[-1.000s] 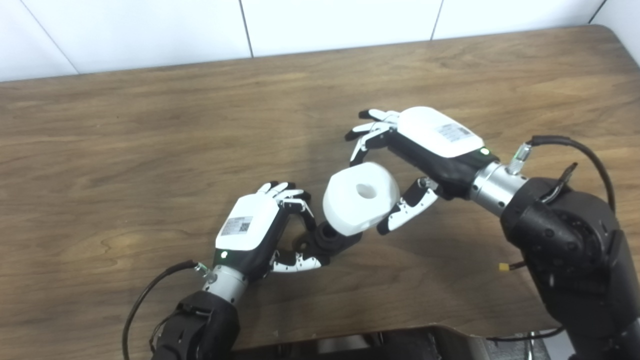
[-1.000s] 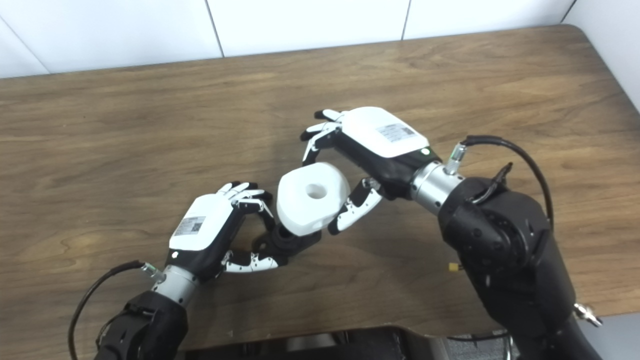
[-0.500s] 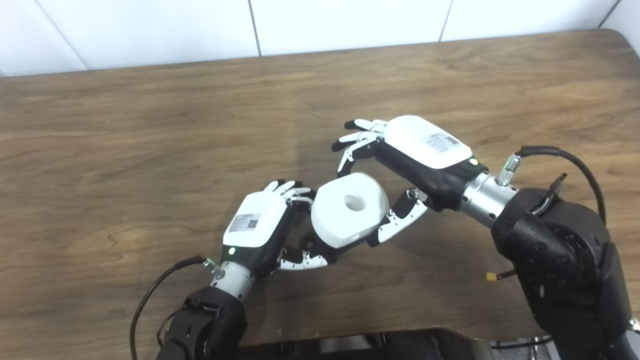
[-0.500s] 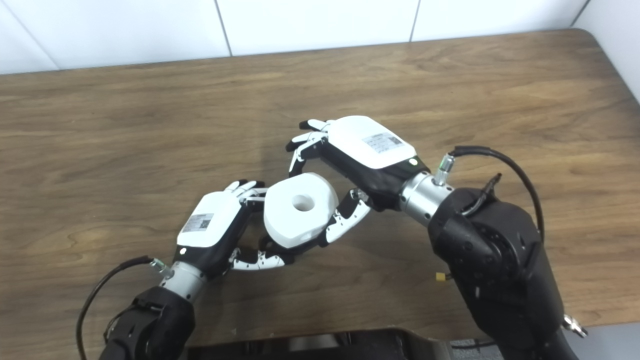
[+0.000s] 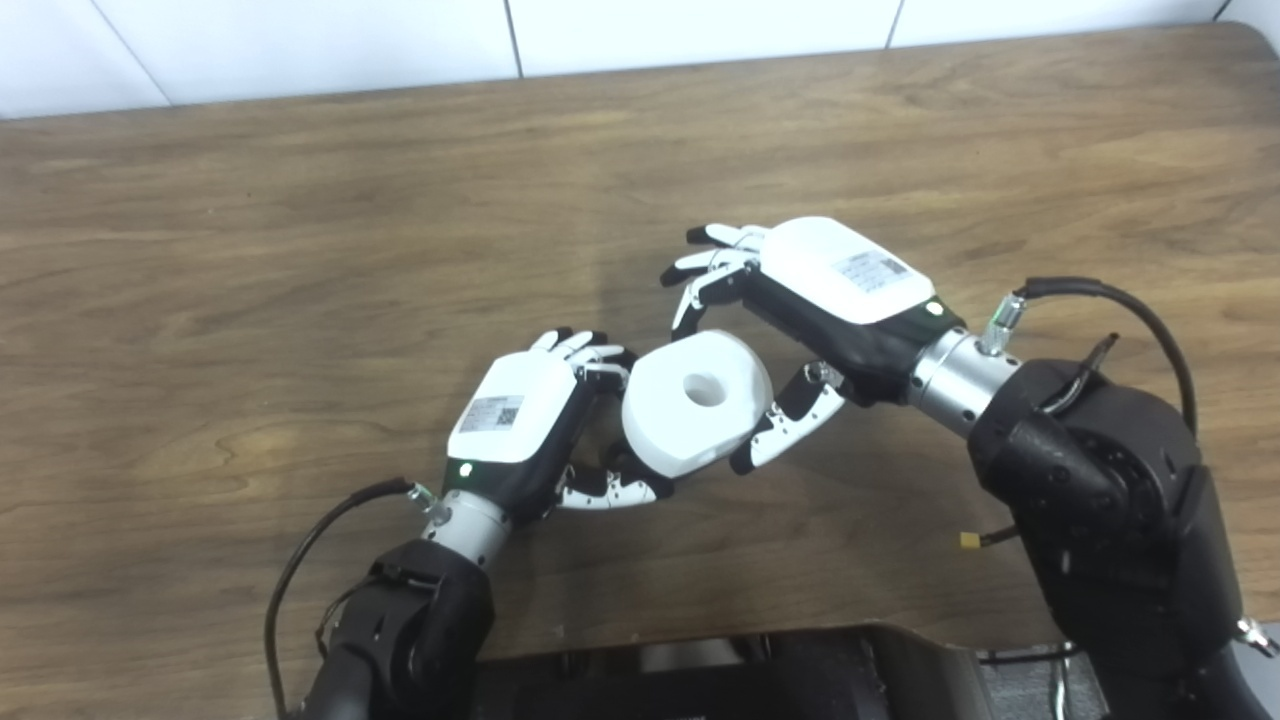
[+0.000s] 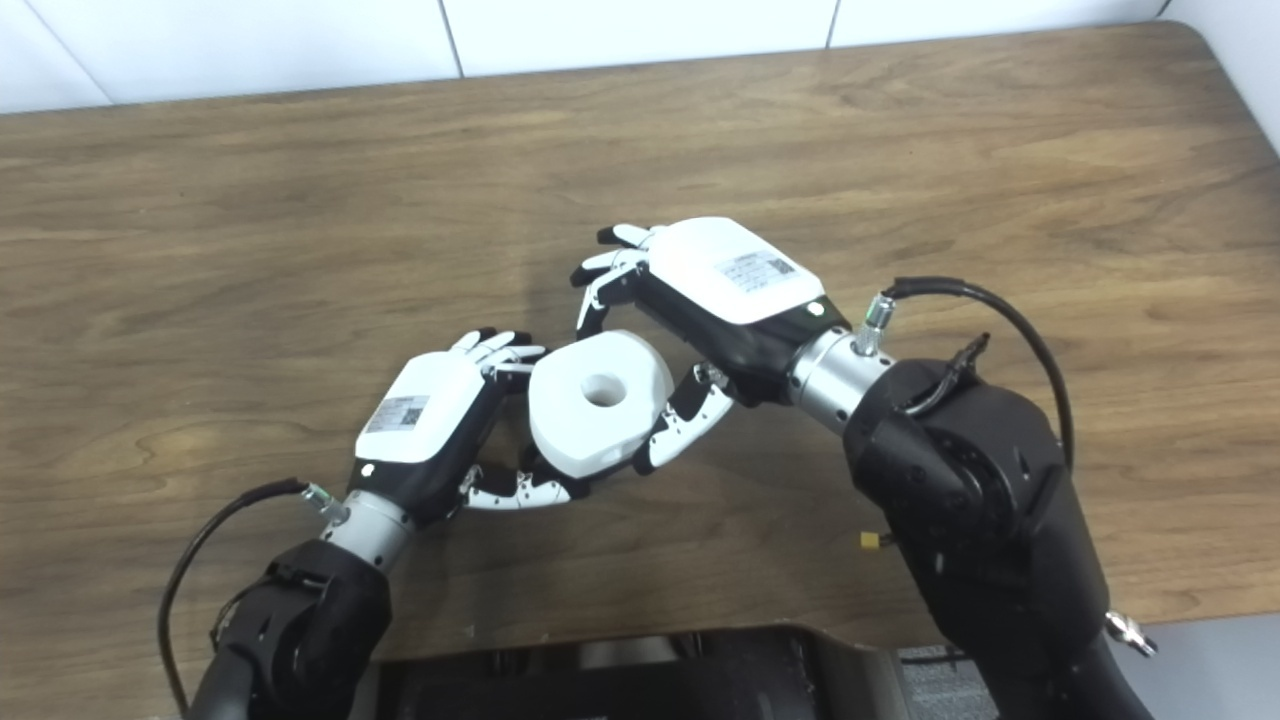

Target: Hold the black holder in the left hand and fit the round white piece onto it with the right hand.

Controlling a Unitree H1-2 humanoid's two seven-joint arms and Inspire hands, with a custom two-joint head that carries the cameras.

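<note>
Left hand (image 5: 515,425) nearest, fingers curled around black holder (image 5: 622,464), mostly hidden. Round white piece (image 5: 697,400) sits against it mid-table, pinched between thumb and fingers of right hand (image 5: 800,320). Wooden table (image 5: 250,250) bare beyond, far edge meeting white wall (image 5: 300,40).

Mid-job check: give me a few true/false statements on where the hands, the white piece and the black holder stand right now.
1. The right hand grips the round white piece. True.
2. The white piece lies flat on the table. False: it is held above it.
3. The left hand is closed on the black holder. True.
4. The white piece has no hole. False: a round hole shows in its face.
5. The holder is fully visible. False: the white piece covers most of it.
</note>
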